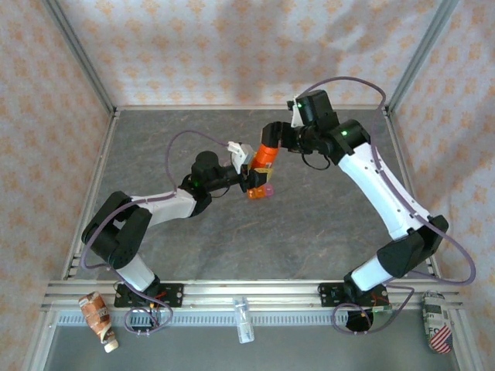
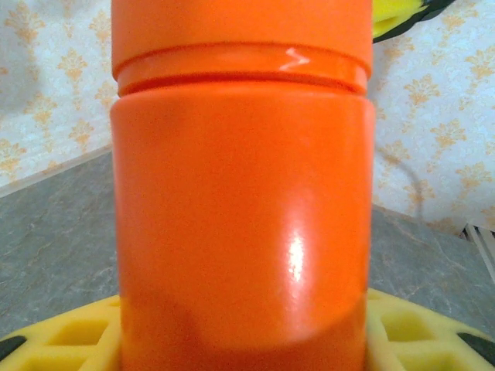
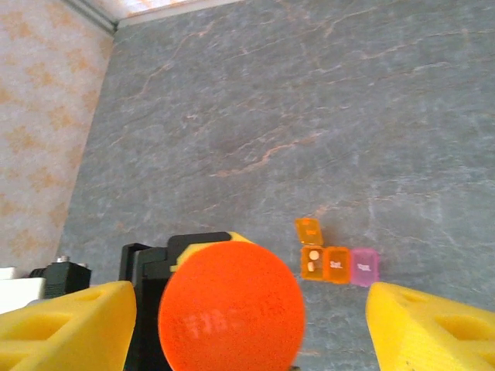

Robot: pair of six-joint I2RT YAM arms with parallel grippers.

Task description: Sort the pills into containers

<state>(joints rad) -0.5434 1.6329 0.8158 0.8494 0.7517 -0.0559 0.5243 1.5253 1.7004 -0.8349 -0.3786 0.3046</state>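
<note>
Table point(image 1: 193, 239): grey marbled slab beneath bottle.
My left gripper point(image 1: 249, 179): at bottle's lower body, yellow fingers point(image 2: 69, 332) clamped on either side of it.
My right gripper point(image 3: 251, 305): over bottle's cap, jaws apart, straddling cap with gaps on both sides.
Bottle point(image 1: 267, 158): orange cylinder, orange-red cap point(image 3: 232, 305).
Containers point(image 3: 338, 265): tiny translucent box on table just beside bottle; joined orange and pink compartments, one orange lid flipped up.
Pills point(image 3: 313, 259): pale specks in open orange compartment.
</note>
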